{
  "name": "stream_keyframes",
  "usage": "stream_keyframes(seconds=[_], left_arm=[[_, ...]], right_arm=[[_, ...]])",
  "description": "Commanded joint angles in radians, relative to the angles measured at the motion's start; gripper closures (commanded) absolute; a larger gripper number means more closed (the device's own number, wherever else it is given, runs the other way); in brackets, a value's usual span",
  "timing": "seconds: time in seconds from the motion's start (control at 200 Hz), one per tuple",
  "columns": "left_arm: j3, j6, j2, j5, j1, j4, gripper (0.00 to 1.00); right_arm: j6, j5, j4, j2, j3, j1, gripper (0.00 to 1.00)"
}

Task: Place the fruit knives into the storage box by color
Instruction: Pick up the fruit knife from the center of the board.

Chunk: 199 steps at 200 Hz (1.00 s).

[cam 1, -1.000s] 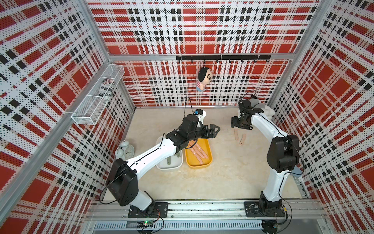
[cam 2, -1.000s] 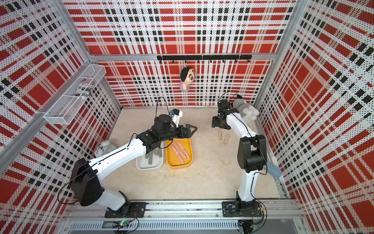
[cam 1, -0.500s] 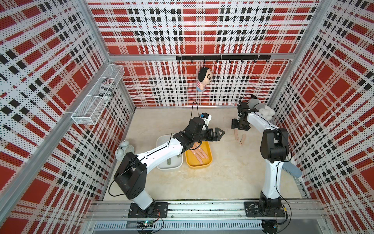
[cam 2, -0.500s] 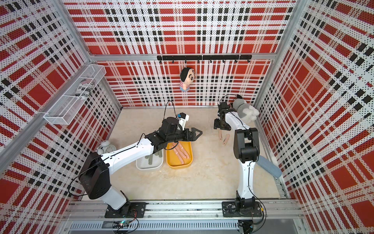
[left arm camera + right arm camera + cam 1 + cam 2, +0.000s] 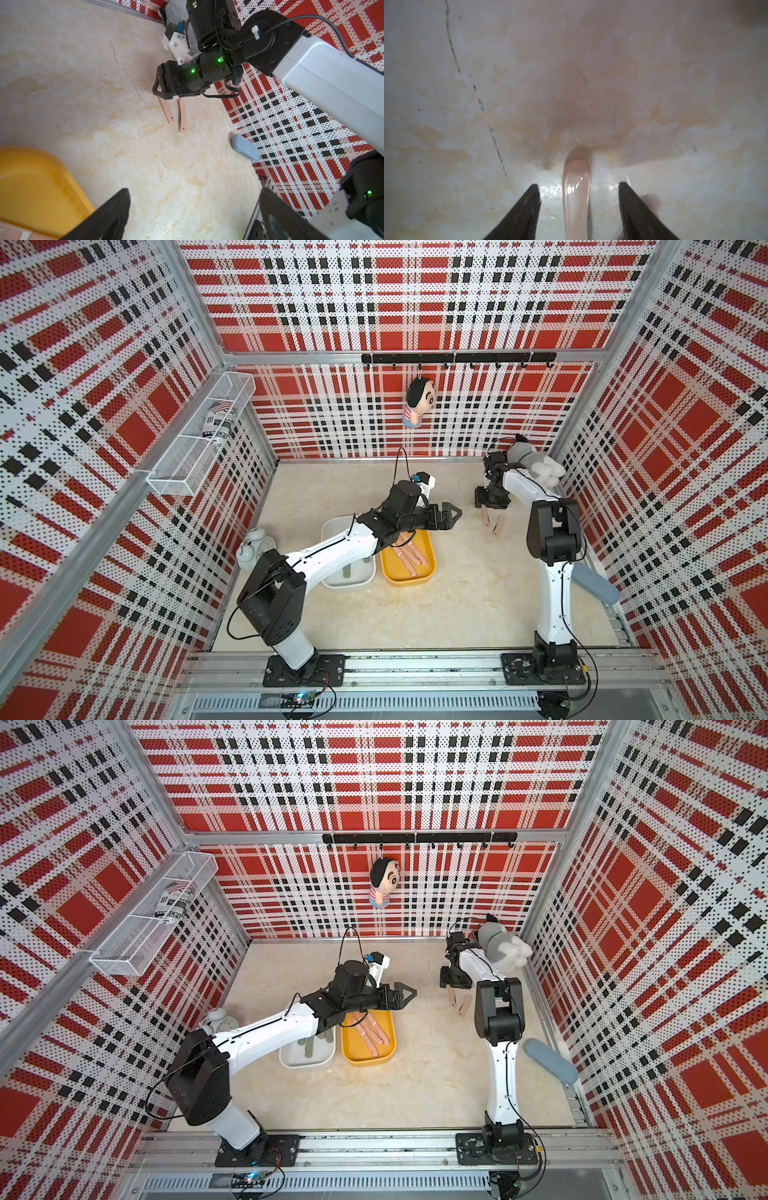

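Robot lab test cell, plaid perforated wall panels (image 5: 415,302), aluminium base rail (image 5: 415,670), marbled tabletop (image 5: 457,614)

Bright even light, sharp top views; right wrist view blurred, glare on tabletop (image 5: 550,189).

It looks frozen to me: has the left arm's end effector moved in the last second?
Yes. The left end effector has pushed slightly further beyond the yellow tray, toward the loose pink knives.
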Motion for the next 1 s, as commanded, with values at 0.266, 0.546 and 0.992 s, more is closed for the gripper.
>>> stream_keyframes(seconds=[0.266, 0.546, 0.992], left_arm=[[0.022, 0.039, 0.002, -0.059, 0.002, -0.053, 0.02], [0.007, 0.041, -0.005, -0.068, 0.004, -0.061, 0.02], [-0.010, 0.039, -0.016, -0.057, 0.011, -0.050, 0.02]], right_arm=[[-0.019, -0.029, -0.010, 0.018, -0.021, -0.005, 0.39], [-0.025, -0.045, -0.018, 0.041, -0.005, -0.005, 0.45], [-0.035, -0.067, -0.024, 0.048, -0.022, -0.003, 0.67]])
